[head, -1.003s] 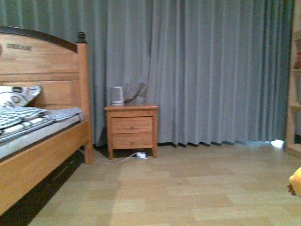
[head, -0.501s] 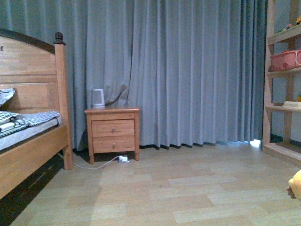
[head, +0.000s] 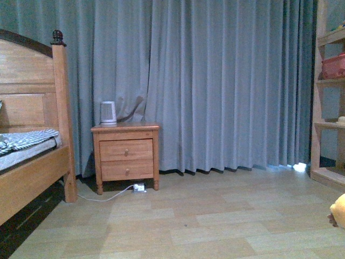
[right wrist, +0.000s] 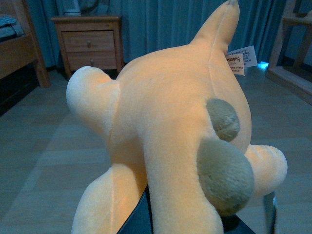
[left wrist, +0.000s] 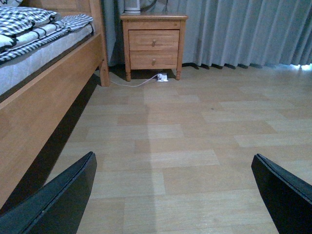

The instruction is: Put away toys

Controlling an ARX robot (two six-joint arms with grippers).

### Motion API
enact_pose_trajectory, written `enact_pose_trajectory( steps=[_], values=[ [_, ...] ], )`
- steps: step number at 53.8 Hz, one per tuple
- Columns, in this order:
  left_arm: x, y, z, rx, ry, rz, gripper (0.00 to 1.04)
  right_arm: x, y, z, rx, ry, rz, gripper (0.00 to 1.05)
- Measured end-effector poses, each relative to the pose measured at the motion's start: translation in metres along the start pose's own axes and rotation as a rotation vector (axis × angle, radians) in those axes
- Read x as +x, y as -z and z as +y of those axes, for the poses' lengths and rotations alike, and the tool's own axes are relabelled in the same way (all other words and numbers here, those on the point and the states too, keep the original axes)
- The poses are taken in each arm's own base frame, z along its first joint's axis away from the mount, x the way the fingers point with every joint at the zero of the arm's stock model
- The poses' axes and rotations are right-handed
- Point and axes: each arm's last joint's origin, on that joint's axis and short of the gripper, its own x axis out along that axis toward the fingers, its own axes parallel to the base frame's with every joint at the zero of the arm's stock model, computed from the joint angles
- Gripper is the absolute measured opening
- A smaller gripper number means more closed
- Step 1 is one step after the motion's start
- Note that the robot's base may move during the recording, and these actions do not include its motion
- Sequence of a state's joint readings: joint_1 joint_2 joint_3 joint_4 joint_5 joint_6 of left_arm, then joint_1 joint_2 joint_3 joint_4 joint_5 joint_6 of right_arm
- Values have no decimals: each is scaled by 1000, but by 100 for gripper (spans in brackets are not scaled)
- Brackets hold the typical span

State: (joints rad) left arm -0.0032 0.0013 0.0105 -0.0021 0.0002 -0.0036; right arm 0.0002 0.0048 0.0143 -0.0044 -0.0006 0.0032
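The right gripper point(right wrist: 195, 225) is clamped on the plush point(right wrist: 170, 122), held low on the right. The shelf point(head: 318, 108) stands ahead on that same side. The left gripper point(left wrist: 170, 204) is spread wide, empty.

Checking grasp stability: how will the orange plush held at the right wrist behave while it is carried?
The plush toy looks soft and fuzzy, so it probably squashes rather than slips between the fingers. Its stubby limbs stick out unsupported and may flop about. It is likely light for its bulk, and breakage seems unlikely.
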Motion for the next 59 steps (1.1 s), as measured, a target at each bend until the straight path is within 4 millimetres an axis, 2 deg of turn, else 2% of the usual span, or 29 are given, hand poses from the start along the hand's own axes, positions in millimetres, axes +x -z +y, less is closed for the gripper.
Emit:
enact_pose_trajectory(
  steps=[59],
  values=[
    [0, 0, 0, 0, 0, -1, 98, 0, 0, 0, 0, 0, 0, 7]
  ],
)
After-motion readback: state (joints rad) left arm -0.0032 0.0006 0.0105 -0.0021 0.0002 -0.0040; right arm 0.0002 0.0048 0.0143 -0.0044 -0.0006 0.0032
